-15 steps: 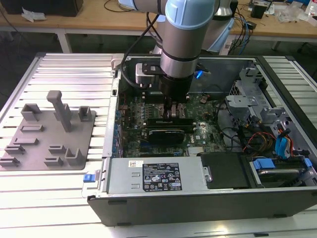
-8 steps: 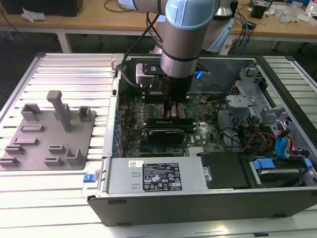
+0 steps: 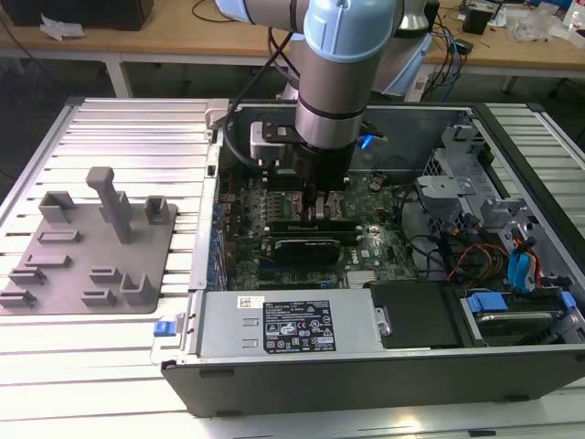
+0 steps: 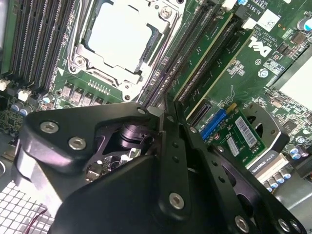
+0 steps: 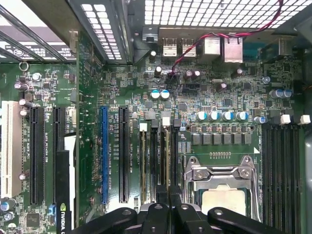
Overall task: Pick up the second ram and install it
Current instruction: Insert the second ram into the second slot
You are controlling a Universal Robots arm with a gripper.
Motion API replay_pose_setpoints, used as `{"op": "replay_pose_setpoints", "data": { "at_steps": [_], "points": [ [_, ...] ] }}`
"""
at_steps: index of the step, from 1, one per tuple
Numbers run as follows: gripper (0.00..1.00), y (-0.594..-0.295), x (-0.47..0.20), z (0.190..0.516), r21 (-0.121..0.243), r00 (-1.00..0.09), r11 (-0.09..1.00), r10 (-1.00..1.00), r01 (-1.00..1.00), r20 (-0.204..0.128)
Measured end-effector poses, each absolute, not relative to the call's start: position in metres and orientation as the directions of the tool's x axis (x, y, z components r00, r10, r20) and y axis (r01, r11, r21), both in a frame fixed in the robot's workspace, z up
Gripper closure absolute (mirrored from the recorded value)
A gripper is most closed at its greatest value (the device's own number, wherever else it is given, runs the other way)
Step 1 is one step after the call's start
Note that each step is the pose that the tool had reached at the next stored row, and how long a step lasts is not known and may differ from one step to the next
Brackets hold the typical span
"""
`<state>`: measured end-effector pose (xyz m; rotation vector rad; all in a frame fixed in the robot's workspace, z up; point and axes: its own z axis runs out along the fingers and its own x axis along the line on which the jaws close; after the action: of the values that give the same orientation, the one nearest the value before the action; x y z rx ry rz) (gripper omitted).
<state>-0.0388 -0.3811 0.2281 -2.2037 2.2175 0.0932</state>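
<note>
My gripper (image 3: 322, 212) reaches down into the open computer case, over the memory slots beside the CPU socket (image 4: 117, 31). In both wrist views the fingers (image 4: 176, 122) stand pressed together at the end of the black slots (image 5: 165, 156). In the exterior view the second ram (image 3: 311, 226) shows as a long green strip standing on edge right under the fingertips, and the gripper is shut on its top edge. In the second wrist view a green stick (image 4: 207, 51) stands in a slot next to the line of the fingertips. The arm hides the ram's middle.
A black graphics card (image 3: 311, 247) lies just in front of the slots. The power supply (image 3: 283, 325) and drive bays (image 3: 512, 274) fill the case's near and right sides. A grey fixture plate (image 3: 91, 242) with posts sits on the slatted table at the exterior view's left.
</note>
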Motion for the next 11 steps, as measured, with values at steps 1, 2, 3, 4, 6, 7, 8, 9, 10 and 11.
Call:
{"op": "replay_pose_setpoints", "data": {
  "at_steps": [1,2,3,4,6,7,8,9,10,11],
  "points": [
    [0.91,-0.3810,-0.0388,0.2277,0.032,-0.007,0.006,-0.999,-0.999,-0.052],
    [0.91,-0.3810,-0.0388,0.2273,0.032,-0.007,0.005,-0.999,-0.999,-0.052],
    [0.91,-0.3810,-0.0389,0.2267,0.032,-0.007,0.006,-0.999,-0.999,-0.052],
    [0.91,-0.3810,-0.0389,0.2262,0.032,-0.007,0.006,-0.999,-0.999,-0.052],
    [0.91,-0.3810,-0.0389,0.2262,0.033,-0.007,0.006,-0.999,-0.999,-0.052],
    [0.91,-0.3810,-0.0389,0.2262,0.032,-0.007,0.006,-0.999,-0.999,-0.052],
    [0.91,-0.3809,-0.0389,0.2261,0.033,-0.007,0.006,-0.999,-0.999,-0.053],
    [0.83,-0.3810,-0.0389,0.2260,0.032,-0.007,0.006,-0.999,-0.999,-0.053],
    [0.83,-0.3810,-0.0389,0.2261,0.032,-0.007,0.006,-0.999,-0.999,-0.053],
    [0.76,-0.3810,-0.0389,0.2261,0.032,-0.007,0.006,-0.999,-0.999,-0.052]
  ]
}}
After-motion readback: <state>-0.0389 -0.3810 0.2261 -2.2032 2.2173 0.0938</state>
